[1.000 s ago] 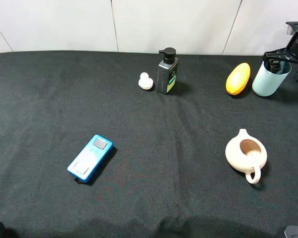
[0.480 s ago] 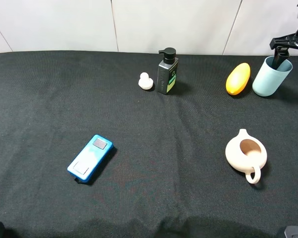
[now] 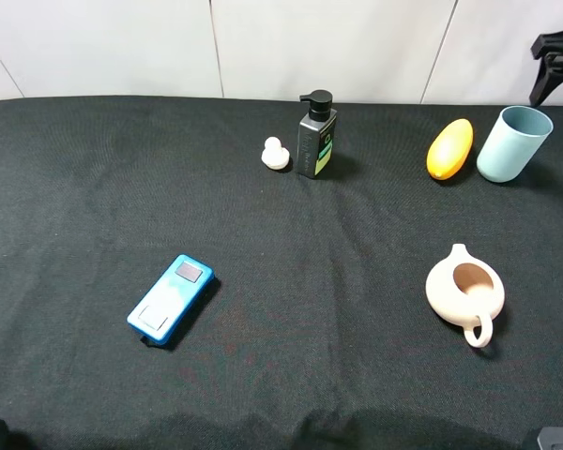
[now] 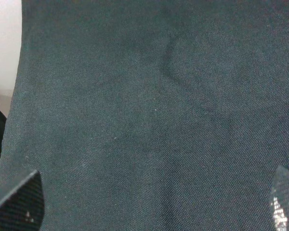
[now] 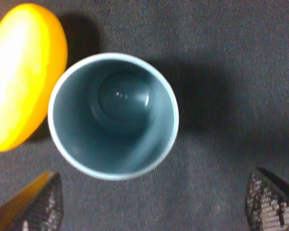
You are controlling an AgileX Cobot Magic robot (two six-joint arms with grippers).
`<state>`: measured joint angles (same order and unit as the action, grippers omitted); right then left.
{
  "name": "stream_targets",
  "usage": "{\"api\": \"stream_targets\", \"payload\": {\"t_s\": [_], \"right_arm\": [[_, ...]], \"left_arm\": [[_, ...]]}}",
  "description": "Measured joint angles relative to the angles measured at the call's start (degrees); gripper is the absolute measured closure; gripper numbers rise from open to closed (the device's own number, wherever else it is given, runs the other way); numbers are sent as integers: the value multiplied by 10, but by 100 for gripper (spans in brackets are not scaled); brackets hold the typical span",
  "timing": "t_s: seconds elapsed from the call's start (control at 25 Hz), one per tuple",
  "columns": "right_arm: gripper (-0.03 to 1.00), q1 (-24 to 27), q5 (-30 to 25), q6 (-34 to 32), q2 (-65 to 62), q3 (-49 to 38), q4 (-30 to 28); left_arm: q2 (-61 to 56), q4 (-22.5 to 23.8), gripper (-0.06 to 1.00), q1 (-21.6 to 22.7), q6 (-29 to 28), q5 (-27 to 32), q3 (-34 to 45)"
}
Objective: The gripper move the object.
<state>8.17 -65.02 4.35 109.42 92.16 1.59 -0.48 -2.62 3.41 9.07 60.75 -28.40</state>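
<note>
Black woven cloth (image 3: pixel 263 375); smooth tapered teal plastic cup (image 5: pixel 113 115) upright; right claw (image 5: pixel 154 204) spread above it.

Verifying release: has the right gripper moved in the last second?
Yes. The right gripper rose up and away from the cup, whose rim it now clears.

The counter (image 3: pixel 263 394) is covered in matt black woven cloth with a fine, slightly rough grain. The cup (image 5: pixel 113 115) is smooth plastic with a soft sheen, the yellow object (image 3: pixel 449 148) glossy, the pump bottle (image 3: pixel 315 141) shiny dark plastic, the beige pot (image 3: pixel 441 300) matt.
</note>
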Motion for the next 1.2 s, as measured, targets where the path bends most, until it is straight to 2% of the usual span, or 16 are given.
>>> {"api": "stream_targets", "payload": {"t_s": [0.28, 0.72, 1.2], "right_arm": [[39, 0, -40, 0, -57, 0, 28], [39, 0, -50, 0, -147, -3, 58], [39, 0, -50, 0, -280, -88, 66]], "left_arm": [[0, 0, -5, 0, 0, 0, 0], [0, 0, -5, 0, 0, 0, 0], [0, 0, -5, 0, 0, 0, 0]]}}
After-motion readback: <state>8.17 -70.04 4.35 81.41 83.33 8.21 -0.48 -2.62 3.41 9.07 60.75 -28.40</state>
